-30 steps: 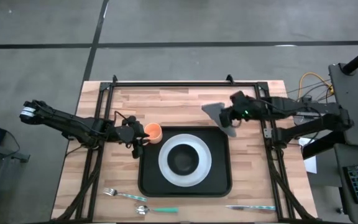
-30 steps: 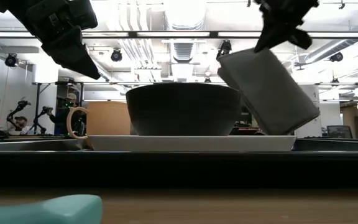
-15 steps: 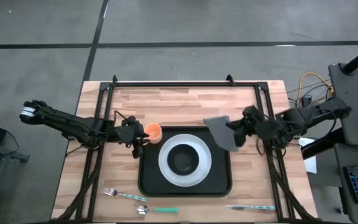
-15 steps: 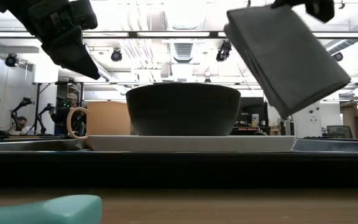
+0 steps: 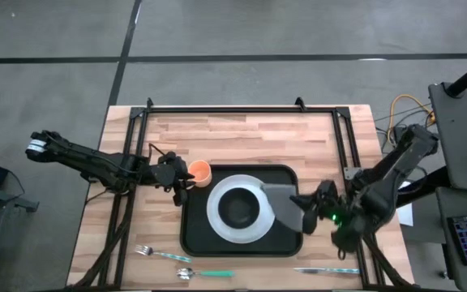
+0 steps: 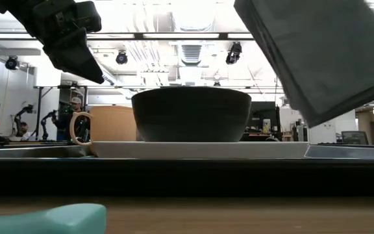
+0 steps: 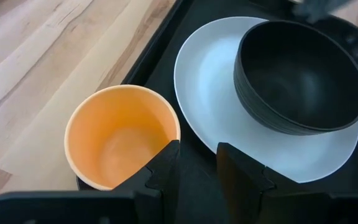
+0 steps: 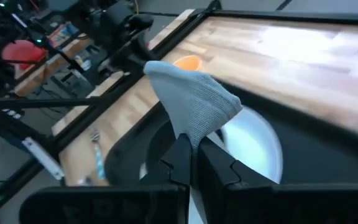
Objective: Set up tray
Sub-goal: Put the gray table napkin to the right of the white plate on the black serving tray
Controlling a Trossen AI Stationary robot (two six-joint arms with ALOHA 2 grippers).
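Observation:
The black tray (image 5: 286, 182) lies mid-table with a white plate (image 5: 217, 212) on it. A dark bowl (image 5: 240, 209) stands on the plate. An orange cup (image 5: 200, 170) stands upright at the tray's far left corner. My left gripper (image 5: 183, 182) hovers open just beside and above the cup (image 7: 120, 134), touching nothing. My right gripper (image 5: 305, 212) is over the tray's right part, shut on a grey folded napkin (image 5: 280, 203). My right gripper pinches the napkin between its two fingers at one edge (image 8: 190, 132). The fingers come from the table's right side, slanting a little downward. The napkin (image 6: 323, 52) sticks out ahead of them, tilted and lifted clear above the tray and plate.
A fork (image 5: 148, 252), a teal-handled spoon (image 5: 203, 273) and a knife (image 5: 327, 270) lie along the table's near edge. Black frame rails (image 5: 122, 219) run along both table sides and the far edge. Bare wood lies beyond the tray's far rim.
My right gripper has swung from the table's far right toward the near edge and the tray. It has turned, staying shut. The napkin has gone with it, from beyond the tray's far right corner to above the tray's right part.

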